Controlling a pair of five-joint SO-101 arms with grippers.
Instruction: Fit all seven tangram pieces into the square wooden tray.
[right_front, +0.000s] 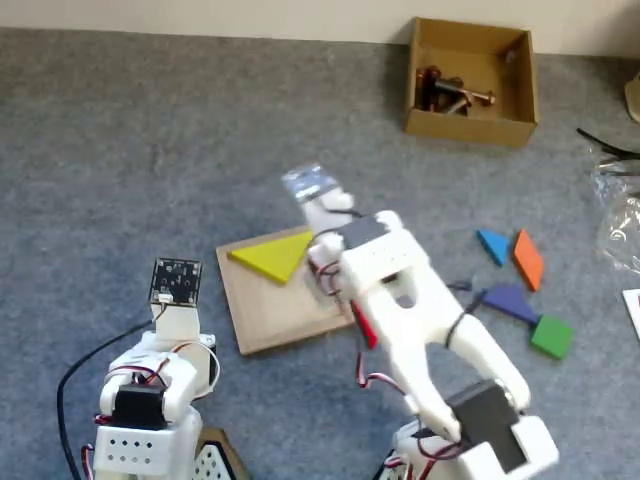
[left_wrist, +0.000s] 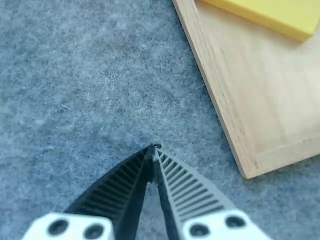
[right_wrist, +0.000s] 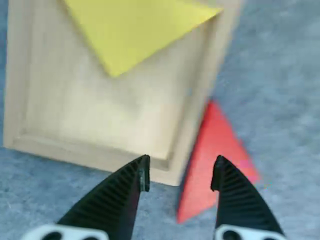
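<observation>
The square wooden tray (right_front: 262, 325) lies mid-table with a yellow triangle (right_front: 272, 256) across its far part, also seen as yellow triangle (right_wrist: 131, 31) in tray (right_wrist: 60, 100) and yellow triangle (left_wrist: 270, 15) in tray (left_wrist: 240, 100). A red triangle (right_wrist: 212, 155) lies on the carpet against the tray's right side; in the high view red triangle (right_front: 364, 327) peeks from under the right arm. My right gripper (right_wrist: 180, 172) is open above the tray's near corner and the red triangle. My left gripper (left_wrist: 155, 150) is shut and empty over carpet left of the tray.
Blue (right_front: 492, 245), orange (right_front: 529, 258), purple (right_front: 508, 300) and green (right_front: 552, 336) pieces lie on the carpet to the right. A cardboard box (right_front: 470, 82) with odds and ends stands at the back. Plastic wrap (right_front: 620, 215) is at the right edge.
</observation>
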